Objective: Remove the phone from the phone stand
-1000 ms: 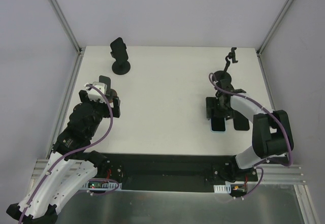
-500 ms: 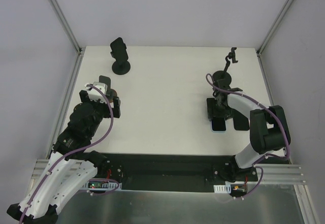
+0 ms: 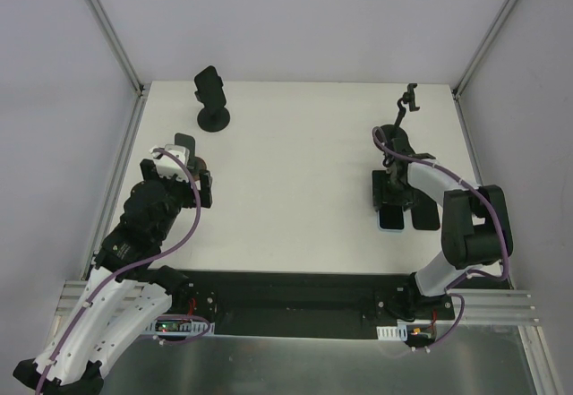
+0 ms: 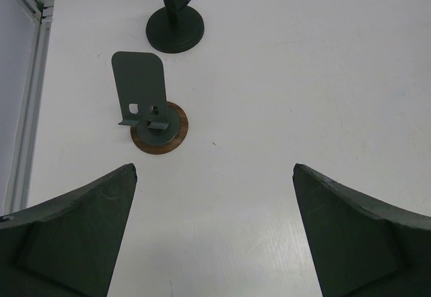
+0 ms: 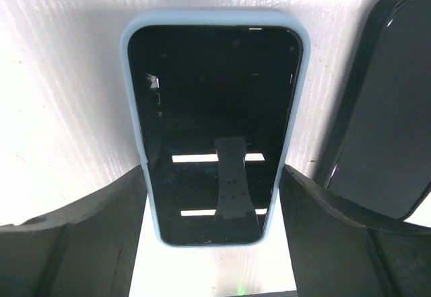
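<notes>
The phone (image 5: 215, 108), in its pale blue case, lies flat and screen-up on the white desk (image 3: 295, 162), resting on no stand. It sits straight under my right claw (image 5: 212, 176). Its long axis runs away from my wrist, near to far across the desk, and my two fingers (image 5: 101, 229) flank its nearer half. They sit tight against both long edges of the case, so I judge the claw clenched on the phone across its narrow width. Any lift has to go straight up from here, keeping that axis level.

Just to the right, close but apart, lies a second dark phone (image 5: 377, 102), tilted a little, and I must not drag against it. Farther back stands the thin black stand (image 3: 407, 108), the nearest one and likely the one meant.

My left claw (image 4: 212, 236) hangs released, spread wide, well across the desk. It faces an empty green stand (image 4: 141, 98) and a black stand (image 4: 176, 14) behind that.

The overhead view hides the finger contact under my wrist and shows only the phone's near end. The wrist view shows the contact but none of the stands.
</notes>
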`<action>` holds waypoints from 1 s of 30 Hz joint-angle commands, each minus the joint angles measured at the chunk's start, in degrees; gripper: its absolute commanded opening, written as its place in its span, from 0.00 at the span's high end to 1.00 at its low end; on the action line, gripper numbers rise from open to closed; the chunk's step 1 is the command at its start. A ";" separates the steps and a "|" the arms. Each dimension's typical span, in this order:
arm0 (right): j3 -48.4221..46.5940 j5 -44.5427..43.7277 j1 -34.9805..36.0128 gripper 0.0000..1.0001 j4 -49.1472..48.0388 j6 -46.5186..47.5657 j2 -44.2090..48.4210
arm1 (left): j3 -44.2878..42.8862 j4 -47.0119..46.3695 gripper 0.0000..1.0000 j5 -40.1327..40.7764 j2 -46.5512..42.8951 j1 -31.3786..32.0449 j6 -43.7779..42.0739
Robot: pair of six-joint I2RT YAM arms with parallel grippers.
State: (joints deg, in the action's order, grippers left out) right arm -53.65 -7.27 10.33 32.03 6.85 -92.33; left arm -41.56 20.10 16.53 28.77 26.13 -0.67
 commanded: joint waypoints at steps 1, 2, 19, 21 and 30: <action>-1.90 -1.87 -1.19 0.38 -0.04 1.23 -0.57 | -0.01 -0.67 0.01 -0.98 0.23 -0.55 0.58; -1.90 -1.79 -1.10 0.37 -0.13 1.23 -0.39 | -0.01 -0.67 0.01 -0.98 0.23 -0.64 0.49; 1.08 3.49 2.67 0.04 -7.59 0.09 14.96 | 0.16 -0.67 0.01 -2.56 4.97 -3.45 0.49; 3.19 4.97 3.82 0.04 -11.45 0.00 18.14 | 0.16 -0.76 0.01 -4.05 5.85 -4.50 0.58; 15.23 16.92 9.01 0.04 -33.94 -1.31 32.65 | -1.24 -0.76 0.01 -9.07 14.98 -14.43 3.48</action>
State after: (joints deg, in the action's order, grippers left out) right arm -43.20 3.03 17.89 11.77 6.83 -63.05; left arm -41.41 20.03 10.15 40.38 14.59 1.61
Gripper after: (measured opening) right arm 0.967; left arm 0.992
